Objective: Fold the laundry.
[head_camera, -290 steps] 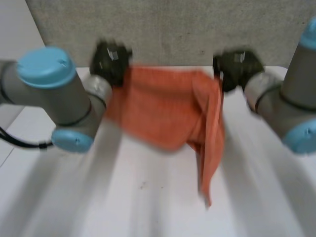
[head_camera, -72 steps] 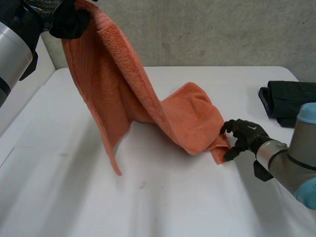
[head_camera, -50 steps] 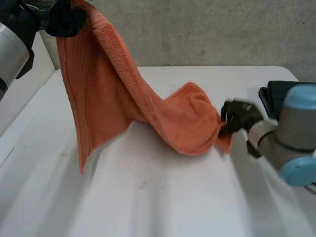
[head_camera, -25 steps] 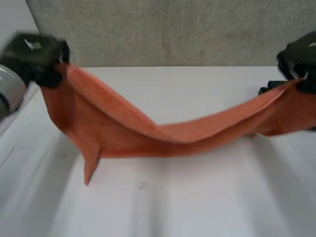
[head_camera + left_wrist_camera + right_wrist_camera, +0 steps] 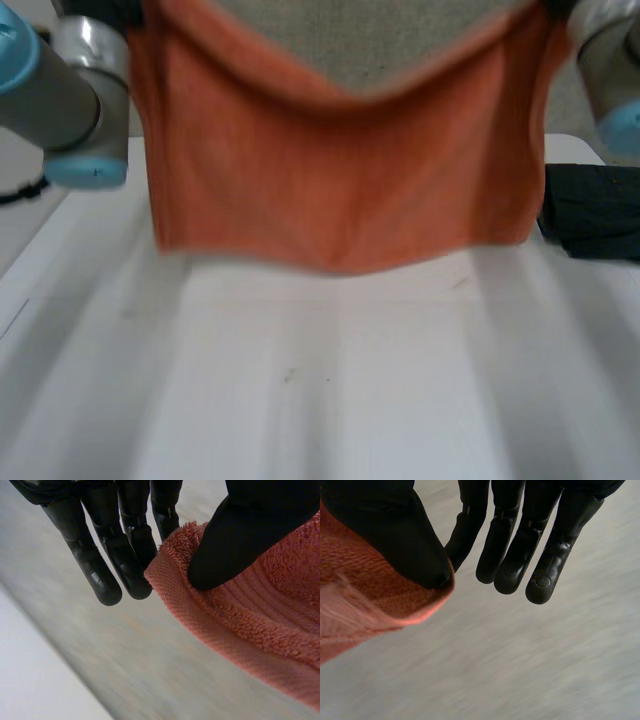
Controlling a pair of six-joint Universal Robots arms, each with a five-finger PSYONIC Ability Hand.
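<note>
Above the white table [image 5: 330, 400], I hold the orange towel [image 5: 340, 170] spread aloft, left hand [image 5: 240, 530] and right hand [image 5: 385, 525] each pinching a top corner; next, I judge, lower it flat for folding.

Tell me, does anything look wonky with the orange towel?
A little. The orange towel, pinched at its top corners by the left hand and right hand, sags in the middle, and its bottom edge hangs uneven. Nothing looks spilled or torn.
</note>
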